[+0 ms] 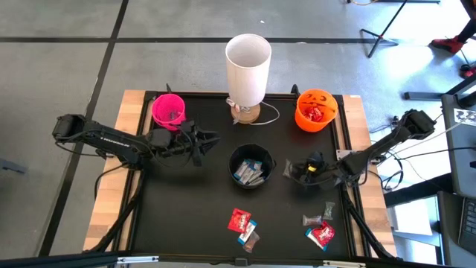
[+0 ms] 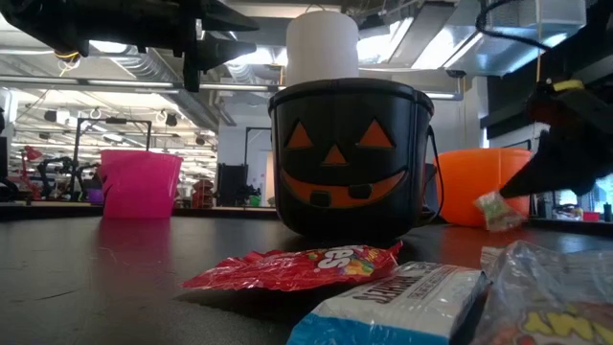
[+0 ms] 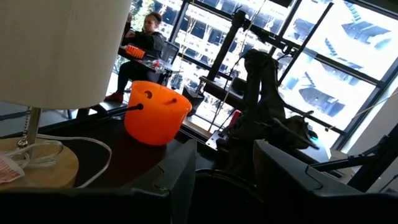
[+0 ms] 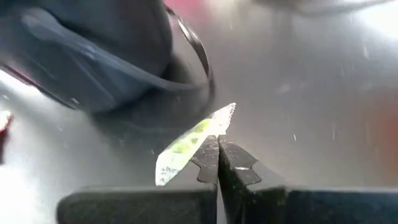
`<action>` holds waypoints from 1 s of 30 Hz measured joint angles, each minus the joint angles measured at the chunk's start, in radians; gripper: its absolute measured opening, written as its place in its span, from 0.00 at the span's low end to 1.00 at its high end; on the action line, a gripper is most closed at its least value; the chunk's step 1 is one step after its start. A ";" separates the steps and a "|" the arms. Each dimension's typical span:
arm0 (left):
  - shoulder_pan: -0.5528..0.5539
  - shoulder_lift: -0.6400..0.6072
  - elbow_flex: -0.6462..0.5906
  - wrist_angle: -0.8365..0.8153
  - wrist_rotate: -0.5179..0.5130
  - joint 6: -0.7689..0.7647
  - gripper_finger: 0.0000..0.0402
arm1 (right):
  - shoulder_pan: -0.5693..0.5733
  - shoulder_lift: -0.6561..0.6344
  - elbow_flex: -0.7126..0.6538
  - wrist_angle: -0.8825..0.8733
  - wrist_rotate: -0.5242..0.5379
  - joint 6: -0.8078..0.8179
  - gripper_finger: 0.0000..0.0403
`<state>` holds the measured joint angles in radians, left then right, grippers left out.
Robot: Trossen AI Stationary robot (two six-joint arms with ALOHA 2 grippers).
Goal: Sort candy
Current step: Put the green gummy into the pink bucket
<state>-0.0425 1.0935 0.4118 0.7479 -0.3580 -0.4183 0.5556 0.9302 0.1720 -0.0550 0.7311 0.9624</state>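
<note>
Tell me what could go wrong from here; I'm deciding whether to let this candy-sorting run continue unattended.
1. The right end effector pinches the green-and-white candy only by its wrapper's edge, so it may slip out in transit.
2. That candy hangs close beside the black pumpkin bucket; a swing could knock the bucket or its handle.
3. The left end effector hovers near the same bucket, so the arms might crowd each other.

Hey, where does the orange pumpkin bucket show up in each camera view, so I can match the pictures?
High view: the orange pumpkin bucket sits at the table's far right corner, red candy inside.
Low view: at the right, partly behind the black pumpkin bucket.
Left wrist view: left of centre, beside the white lamp.
Right wrist view: not in it.
Shared landmark: the white lamp, showing in the high, low and left wrist views.
</note>
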 joint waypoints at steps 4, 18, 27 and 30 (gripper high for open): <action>-0.005 0.000 0.000 0.000 -0.001 -0.001 0.38 | 0.000 -0.021 0.054 -0.030 0.040 -0.085 0.00; -0.063 0.009 0.000 0.009 -0.001 0.001 0.38 | -0.013 -0.027 0.354 -0.538 0.300 -0.162 0.00; -0.064 0.105 0.033 0.014 -0.026 0.024 0.38 | -0.225 -0.027 0.433 -0.412 0.300 -0.506 0.00; -0.050 0.130 0.054 0.013 -0.022 0.035 0.38 | -0.340 -0.027 0.435 -0.248 0.186 -0.691 0.00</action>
<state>-0.0930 1.2239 0.4659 0.7605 -0.3804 -0.3832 0.2160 0.9031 0.6067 -0.3035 0.9170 0.2714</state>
